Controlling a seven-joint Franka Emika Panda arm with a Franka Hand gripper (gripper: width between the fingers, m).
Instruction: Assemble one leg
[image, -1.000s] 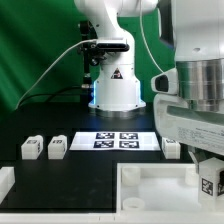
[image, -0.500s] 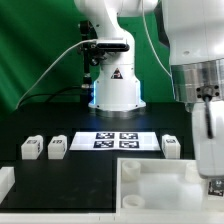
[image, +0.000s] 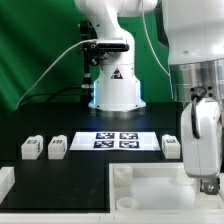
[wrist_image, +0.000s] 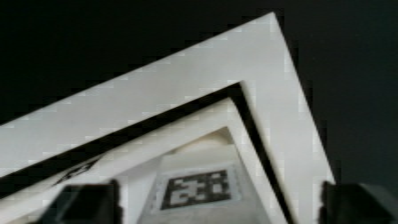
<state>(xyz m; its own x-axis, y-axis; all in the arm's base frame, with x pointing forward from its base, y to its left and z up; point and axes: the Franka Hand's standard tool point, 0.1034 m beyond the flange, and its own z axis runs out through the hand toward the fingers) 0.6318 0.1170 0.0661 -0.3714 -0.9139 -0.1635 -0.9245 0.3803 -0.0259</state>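
Note:
My gripper (image: 206, 182) hangs low over the right end of the large white tray-like base (image: 150, 180). In the wrist view the gripper (wrist_image: 214, 206) is open, with dark fingers (wrist_image: 80, 202) wide apart on either side of a white block with a black marker tag, a leg (wrist_image: 196, 186), without touching it. The base's raised wall (wrist_image: 196, 90) runs as a pointed corner beyond it. In the exterior view that leg is mostly hidden behind my hand. Three more legs stand on the black table: two at the left (image: 32, 148) (image: 57, 146) and one by my hand (image: 171, 146).
The marker board (image: 117, 140) lies in the middle of the table, before the arm's white pedestal (image: 116, 90). A small white block (image: 5, 182) sits at the front left edge. Cables run behind on the green backdrop.
My hand has turned in place over the base. It now mostly covers the tagged piece that showed at the lower right a second ago.

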